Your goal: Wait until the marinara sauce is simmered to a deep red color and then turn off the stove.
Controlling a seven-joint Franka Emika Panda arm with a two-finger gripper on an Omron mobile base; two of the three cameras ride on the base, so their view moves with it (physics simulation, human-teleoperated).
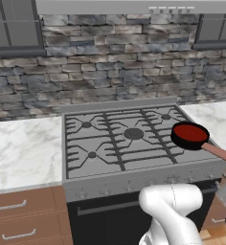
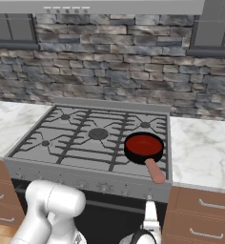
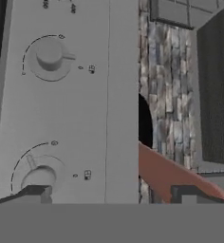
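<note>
gripper (image 3: 109, 193) open before stove (image 3: 61, 109) knobs, fingertips mostly cropped.

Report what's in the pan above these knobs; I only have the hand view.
Observer: The marinara sauce is a smooth red disc filling the black skillet.
Operator: Give me the burner.
Observer: Front right burner of the stove.
Operator: Tell me where that handle points.
Observer: The skillet's handle points out over the stove's front edge, towards the robot.
Operator: Place my hand.
Observer: In the right base view the gripper sits low in front of the knob panel, just below that handle.
</note>
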